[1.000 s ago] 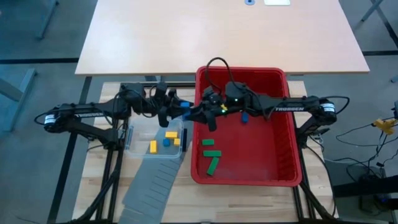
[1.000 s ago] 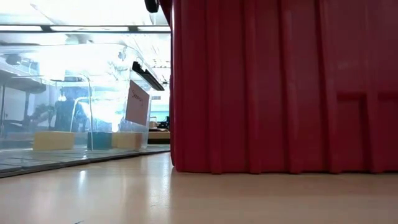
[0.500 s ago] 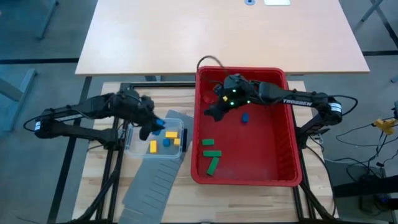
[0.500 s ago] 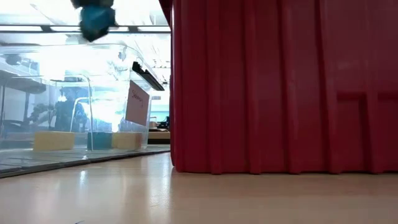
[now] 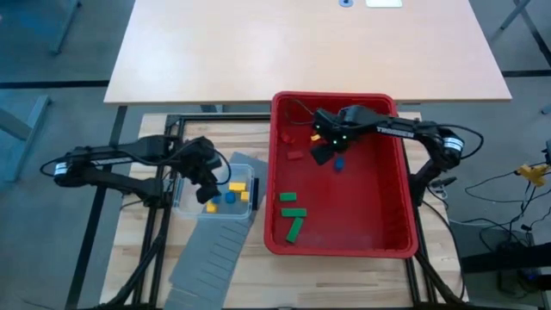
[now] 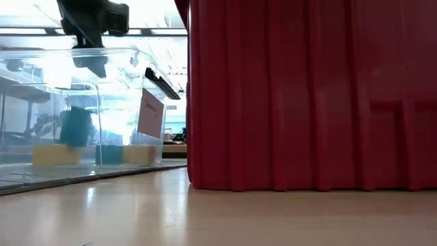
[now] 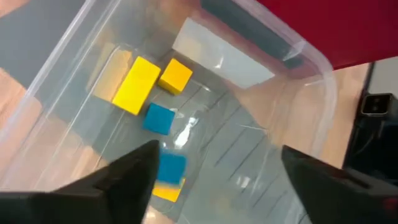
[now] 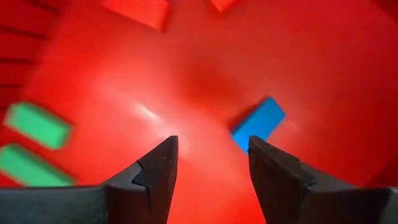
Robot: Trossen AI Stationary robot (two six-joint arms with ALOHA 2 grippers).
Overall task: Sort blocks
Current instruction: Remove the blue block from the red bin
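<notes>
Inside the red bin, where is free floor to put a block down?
The red bin has bare floor right of the green blocks, toward its right wall. It is crowded near the far end, around the blue block, red blocks and right hand.

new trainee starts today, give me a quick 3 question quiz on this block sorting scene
1. True or false: the left gripper is open above the clear plastic tub.
2. Which block lies just ahead of the right gripper in the red bin? A) blue block B) yellow block C) green bar
3. Fill in: the tub holds only yellow and ____ blocks.

Key:
1. true
2. A, the blue block
3. blue, as with this blue cube beside the yellow bar
</notes>
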